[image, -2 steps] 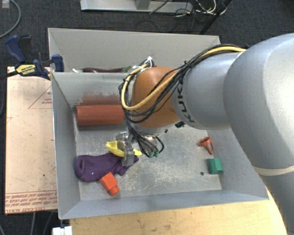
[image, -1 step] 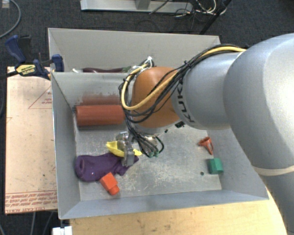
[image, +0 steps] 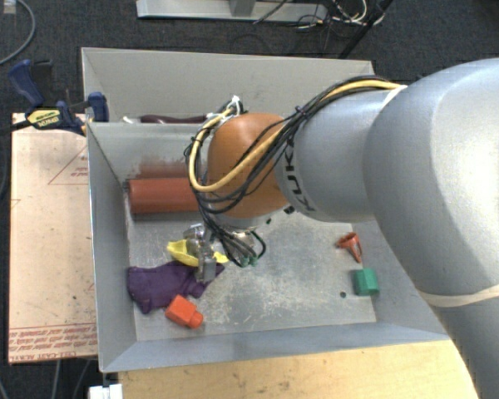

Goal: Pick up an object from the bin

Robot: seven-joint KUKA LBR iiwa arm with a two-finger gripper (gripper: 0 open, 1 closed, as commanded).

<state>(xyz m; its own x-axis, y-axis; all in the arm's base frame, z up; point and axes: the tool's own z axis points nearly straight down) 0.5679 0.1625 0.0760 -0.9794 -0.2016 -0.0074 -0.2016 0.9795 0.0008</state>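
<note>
My gripper reaches down below the orange wrist cover, its metal fingertip at the right edge of a yellow piece lying left of the bin's centre. Just below it lies a crumpled purple cloth, and an orange block rests against the cloth's lower right corner. The fingertip touches or hovers right over the spot where the yellow piece meets the cloth.
A reddish-brown cylinder lies along the back left of the bin floor. At the right lie a green block and a small orange-red piece. The arm covers the bin's upper right part.
</note>
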